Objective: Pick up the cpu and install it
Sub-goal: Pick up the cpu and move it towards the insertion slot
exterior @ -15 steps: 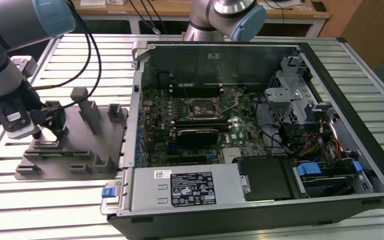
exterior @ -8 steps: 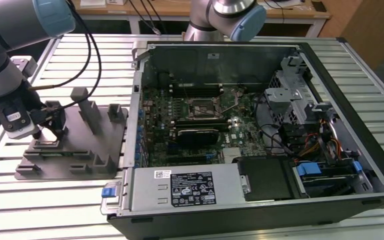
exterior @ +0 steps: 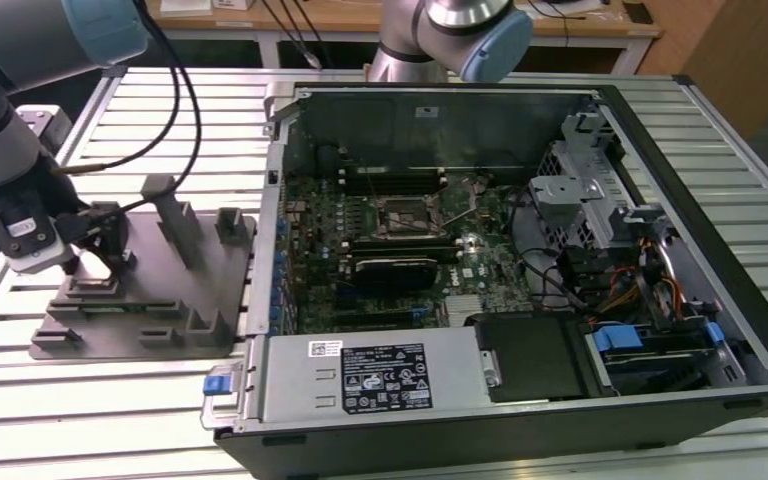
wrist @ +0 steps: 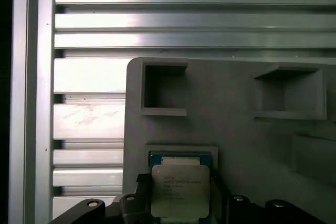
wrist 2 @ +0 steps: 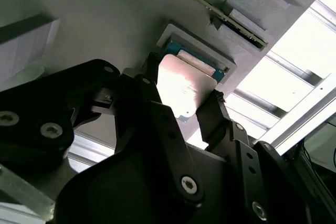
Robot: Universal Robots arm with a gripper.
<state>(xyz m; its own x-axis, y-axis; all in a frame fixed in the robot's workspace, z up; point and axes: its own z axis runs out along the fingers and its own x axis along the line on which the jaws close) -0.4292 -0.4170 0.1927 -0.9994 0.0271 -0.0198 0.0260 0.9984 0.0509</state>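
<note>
The end effector (wrist 2: 184,83) has its two black fingers (wrist 2: 210,115) closed on opposite edges of the one cpu (wrist: 180,190), which is at a teal-lined recess of the single grey fixture (wrist: 236,129). Farther along the fixture, the first wrist view shows two empty square pockets (wrist: 164,92). The fixture stands near the slatted tabletop's (exterior: 224,110) edge at the exterior view's left. One open computer case (exterior: 424,120) with its motherboard socket (exterior: 404,215) lies beside it, reaching toward the opposite edge.

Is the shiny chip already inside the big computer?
No, the cpu is at the grey fixture, between the fingers of the gripper, outside the computer case.
</note>
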